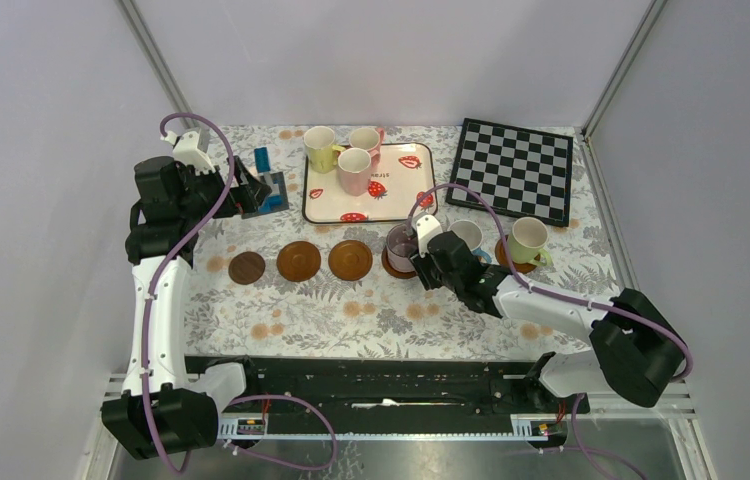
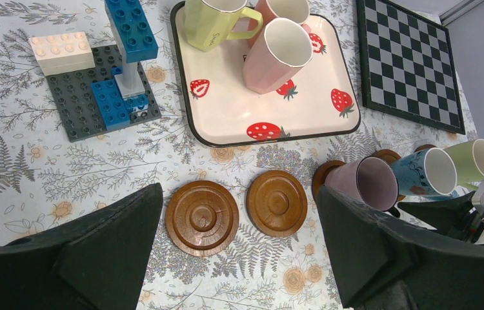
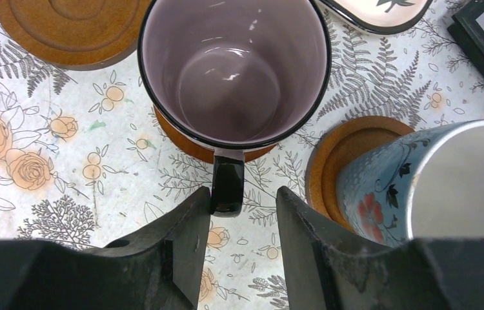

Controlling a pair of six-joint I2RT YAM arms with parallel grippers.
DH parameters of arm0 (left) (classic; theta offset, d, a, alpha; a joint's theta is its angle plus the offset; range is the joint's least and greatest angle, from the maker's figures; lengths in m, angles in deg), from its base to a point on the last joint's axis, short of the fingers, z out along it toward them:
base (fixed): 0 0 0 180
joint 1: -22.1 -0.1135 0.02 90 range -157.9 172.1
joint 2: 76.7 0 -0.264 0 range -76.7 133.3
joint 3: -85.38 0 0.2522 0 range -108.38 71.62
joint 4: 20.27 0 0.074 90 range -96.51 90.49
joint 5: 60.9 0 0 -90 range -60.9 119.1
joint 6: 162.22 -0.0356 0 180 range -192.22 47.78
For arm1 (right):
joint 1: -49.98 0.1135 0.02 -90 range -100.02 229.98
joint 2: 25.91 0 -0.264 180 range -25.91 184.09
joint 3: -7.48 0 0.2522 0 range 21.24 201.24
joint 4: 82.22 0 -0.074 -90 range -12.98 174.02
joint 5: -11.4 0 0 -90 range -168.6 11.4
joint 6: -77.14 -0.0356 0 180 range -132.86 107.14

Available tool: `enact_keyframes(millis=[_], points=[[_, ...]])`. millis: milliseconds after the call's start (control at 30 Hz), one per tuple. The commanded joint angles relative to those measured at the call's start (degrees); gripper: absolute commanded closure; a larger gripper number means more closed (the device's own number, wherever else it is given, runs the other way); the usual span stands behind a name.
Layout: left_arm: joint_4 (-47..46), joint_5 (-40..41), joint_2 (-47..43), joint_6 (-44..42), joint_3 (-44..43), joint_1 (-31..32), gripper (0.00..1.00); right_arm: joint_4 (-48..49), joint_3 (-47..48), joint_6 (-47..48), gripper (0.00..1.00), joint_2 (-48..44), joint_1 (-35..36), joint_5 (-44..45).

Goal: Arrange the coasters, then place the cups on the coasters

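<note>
Fingers: right fingers [image 3: 181, 239] parted, flanking handle [image 3: 228, 187] of mauve cup [image 3: 233, 71]; cup upright on coaster [image 3: 181, 143], near side of tray [image 2: 226, 110]; bare coasters [image 2: 202, 216] likewise; left fingers [image 2: 117, 239] spread wide, empty; three cups [image 2: 278, 55] on tray.

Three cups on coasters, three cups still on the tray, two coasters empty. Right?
Not two. Three sit bare: the small dark coaster and two brown coasters, as the top external view shows. The rest is right.
</note>
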Motion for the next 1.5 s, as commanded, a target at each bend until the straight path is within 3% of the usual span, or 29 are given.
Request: enact_keyframes(millis=[0, 300, 433, 567, 733, 967, 1267, 1467], points=[[-1.9, -1.2, -0.5, 1.0, -1.5, -0.4, 0.01, -0.4, 0.8, 1.6, 0.51, -1.7, -0.5, 3.5], [-2.0, -1.5, -0.5, 1.0, -1.4, -0.4, 0.01, -2.0, 2.7, 2.2, 0.49, -2.2, -1.3, 2.4], [-2.0, -2.1, -0.4, 0.7, -1.4, -0.4, 0.01, -5.9, 6.0, 3.9, 0.36, -2.6, -1.3, -3.0], [-1.5, -3.4, 0.0, -0.2, -1.6, -0.4, 0.01, -12.1, 11.2, 6.2, 0.14, -2.3, -1.3, -8.7], [1.4, -7.4, 1.8, -2.9, -3.0, -0.4, 0.01, -18.5, 19.5, 10.3, 0.01, -0.5, -1.4, -13.7], [5.1, -12.9, 4.7, -10.2, -3.6, -0.3, 0.01, -24.4, 34.1, 14.5, 0.0, 7.9, -10.1, -31.2], [7.9, -14.7, 11.3, -16.7, -5.0, 1.5, 0.01, -23.2, 50.1, 23.1, 0.07, 23.1, -16.4, -41.0], [6.2, -11.5, 13.7, -18.3, -4.8, 3.8, 0.01, -21.7, 59.9, 31.6, 0.1, 34.2, -18.9, -46.5]])
